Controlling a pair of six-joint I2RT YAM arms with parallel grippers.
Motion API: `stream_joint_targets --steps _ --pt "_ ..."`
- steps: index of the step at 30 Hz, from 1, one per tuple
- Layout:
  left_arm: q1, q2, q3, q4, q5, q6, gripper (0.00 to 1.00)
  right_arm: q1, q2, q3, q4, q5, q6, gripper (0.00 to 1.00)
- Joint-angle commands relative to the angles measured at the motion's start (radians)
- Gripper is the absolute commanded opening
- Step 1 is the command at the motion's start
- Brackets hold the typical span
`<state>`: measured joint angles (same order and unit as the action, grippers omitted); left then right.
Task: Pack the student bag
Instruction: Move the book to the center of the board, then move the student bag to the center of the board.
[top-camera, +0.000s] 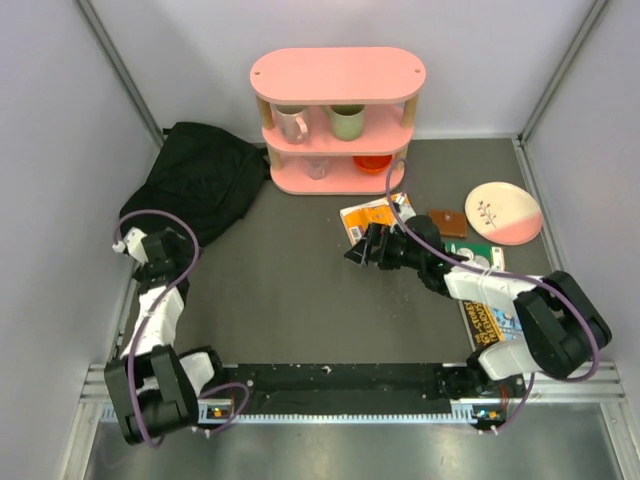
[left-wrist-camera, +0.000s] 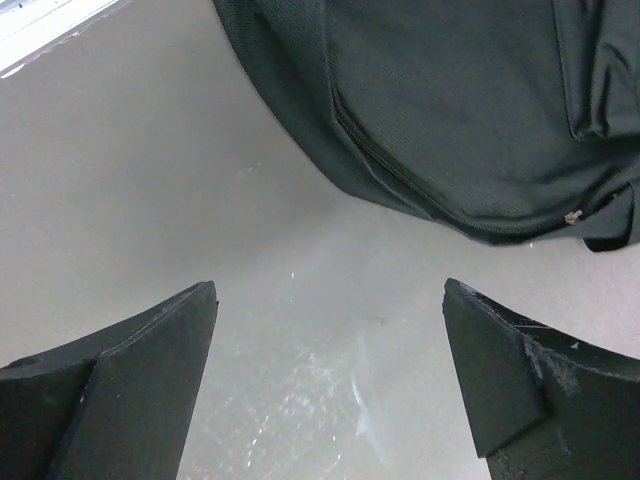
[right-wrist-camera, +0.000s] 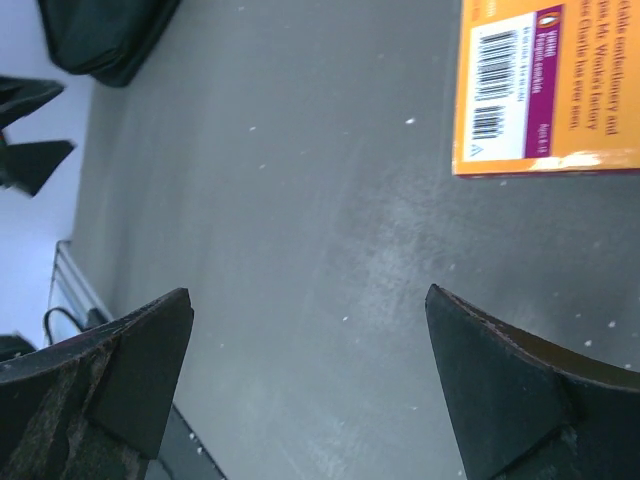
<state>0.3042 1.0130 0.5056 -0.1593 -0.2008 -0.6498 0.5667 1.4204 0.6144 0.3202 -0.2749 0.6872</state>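
Observation:
The student bag (top-camera: 200, 180) is a floppy black backpack lying crumpled at the back left, against the left wall. Its zippered side (left-wrist-camera: 460, 100) fills the top of the left wrist view. My left gripper (top-camera: 160, 240) hovers just in front of the bag; its jaws (left-wrist-camera: 329, 287) are open over bare table. My right gripper (top-camera: 358, 248) is at mid-table, just in front of an orange book (top-camera: 375, 215). It stands open (right-wrist-camera: 308, 292) with nothing between its fingers, and the book's back cover (right-wrist-camera: 545, 85) shows at upper right. A corner of the bag (right-wrist-camera: 100, 35) shows far off.
A pink shelf (top-camera: 337, 75) at the back holds two mugs, a glass and an orange bowl. A brown wallet (top-camera: 448, 222) and a pink-and-white plate (top-camera: 503, 212) lie to the right. Another book (top-camera: 490, 305) lies under the right arm.

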Motion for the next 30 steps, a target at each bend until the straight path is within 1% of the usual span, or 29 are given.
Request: stream_joint_targets --steps 1,2,3,4,7,9,10,14,15,17,18,20,21,23,24,25,26,27,29,30 --pt "0.029 0.119 0.077 0.141 -0.026 -0.037 0.99 0.013 -0.087 -0.024 0.043 -0.087 0.029 0.99" --pt "0.032 0.140 0.094 0.147 -0.044 -0.031 0.99 0.015 -0.095 -0.028 0.036 -0.086 0.023 0.99" --pt "0.047 0.165 0.114 0.194 -0.051 -0.025 0.99 0.013 -0.107 -0.031 0.027 -0.084 0.021 0.99" --pt "0.058 0.217 0.122 0.210 -0.040 -0.022 0.99 0.013 -0.123 -0.038 0.022 -0.084 0.017 0.99" --pt "0.108 0.323 0.152 0.273 0.047 -0.037 0.96 0.013 -0.147 -0.042 -0.003 -0.075 0.005 0.99" --pt "0.130 0.364 0.174 0.297 0.092 -0.036 0.94 0.013 -0.158 -0.042 -0.012 -0.075 -0.003 0.99" --pt "0.133 0.395 0.181 0.305 0.092 -0.028 0.92 0.015 -0.161 -0.044 -0.026 -0.073 -0.005 0.99" --pt "0.131 0.440 0.208 0.285 0.106 -0.022 0.75 0.015 -0.182 -0.045 -0.052 -0.053 -0.011 0.99" --pt "0.131 0.437 0.194 0.291 0.113 -0.024 0.58 0.015 -0.186 -0.045 -0.053 -0.049 -0.012 0.99" --pt "0.131 0.420 0.174 0.279 0.162 -0.022 0.38 0.013 -0.186 -0.047 -0.055 -0.040 -0.012 0.99" --pt "0.130 0.389 0.166 0.277 0.179 -0.019 0.14 0.015 -0.184 -0.045 -0.056 -0.040 -0.012 0.99" --pt "0.131 0.345 0.136 0.267 0.193 -0.019 0.00 0.013 -0.175 -0.033 -0.072 -0.046 -0.012 0.99" --pt "0.130 0.285 0.131 0.210 0.181 -0.028 0.00 0.013 -0.167 -0.028 -0.076 -0.049 -0.014 0.99" --pt "0.131 0.215 0.125 0.129 0.141 -0.043 0.00 0.013 -0.161 -0.018 -0.082 -0.055 -0.008 0.99" --pt "0.131 0.138 0.123 0.063 0.138 -0.033 0.00 0.013 -0.158 -0.015 -0.081 -0.055 -0.003 0.99" --pt "0.130 0.096 0.123 0.023 0.132 -0.031 0.00 0.013 -0.158 -0.013 -0.076 -0.053 0.000 0.99" --pt "0.130 0.051 0.131 -0.021 0.141 -0.027 0.00 0.013 -0.153 -0.013 -0.069 -0.055 0.015 0.99" --pt "0.130 -0.043 0.128 -0.041 0.158 0.008 0.00 0.013 -0.147 -0.010 -0.055 -0.056 0.027 0.99" --pt "0.130 -0.126 0.142 -0.133 0.184 0.030 0.00 0.013 -0.120 0.005 -0.030 -0.078 0.057 0.99" --pt "0.130 -0.195 0.142 -0.161 0.252 0.036 0.00 0.013 -0.106 0.013 -0.017 -0.089 0.069 0.99"
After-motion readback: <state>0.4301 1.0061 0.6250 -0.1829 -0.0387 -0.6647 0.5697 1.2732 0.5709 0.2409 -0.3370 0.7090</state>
